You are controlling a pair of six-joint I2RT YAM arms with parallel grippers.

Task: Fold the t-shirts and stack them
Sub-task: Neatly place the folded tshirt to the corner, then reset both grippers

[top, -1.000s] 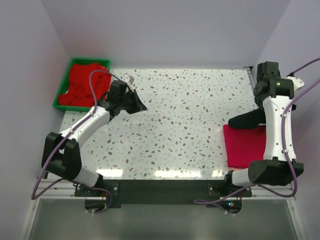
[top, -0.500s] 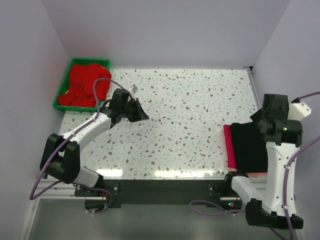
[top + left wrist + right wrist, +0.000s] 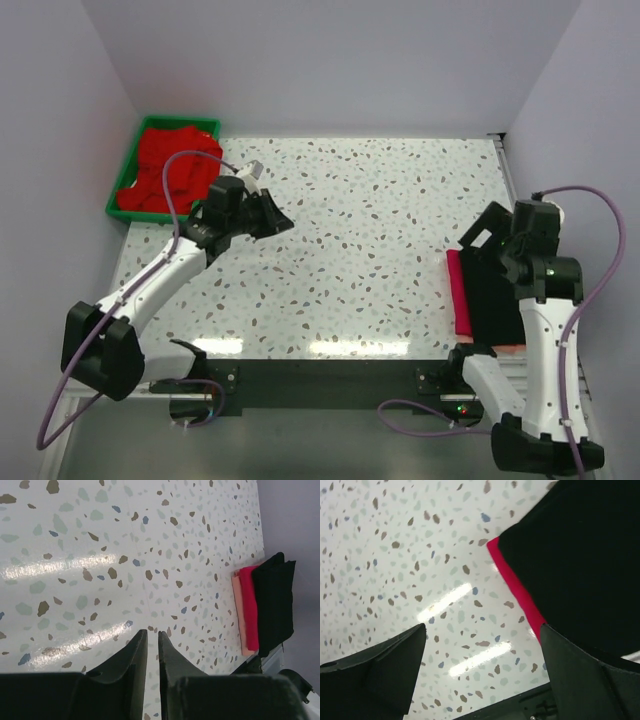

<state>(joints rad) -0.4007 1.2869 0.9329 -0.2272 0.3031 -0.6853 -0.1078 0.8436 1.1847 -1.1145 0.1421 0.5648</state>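
Note:
A folded black t-shirt (image 3: 497, 300) lies on a folded magenta-pink t-shirt (image 3: 458, 292) at the table's near right. In the right wrist view the black t-shirt (image 3: 580, 555) covers all but a strip of the magenta one (image 3: 515, 585). My right gripper (image 3: 478, 235) hovers at the stack's far left corner, open wide and empty (image 3: 482, 627). Bright red t-shirts (image 3: 165, 168) lie crumpled in the green tray (image 3: 118, 212). My left gripper (image 3: 270, 217) hangs over bare table right of the tray, its jaws (image 3: 152, 635) a narrow gap apart, holding nothing.
In the left wrist view the stack shows a pale peach layer (image 3: 239, 611) under the magenta one (image 3: 248, 605). Walls close in the left, right and back sides. The speckled tabletop (image 3: 370, 230) spreads between the tray and the stack.
My right gripper laid the black t-shirt on the magenta one, opened and lifted off. My left arm shifted slightly toward the tray and its jaws parted a little.

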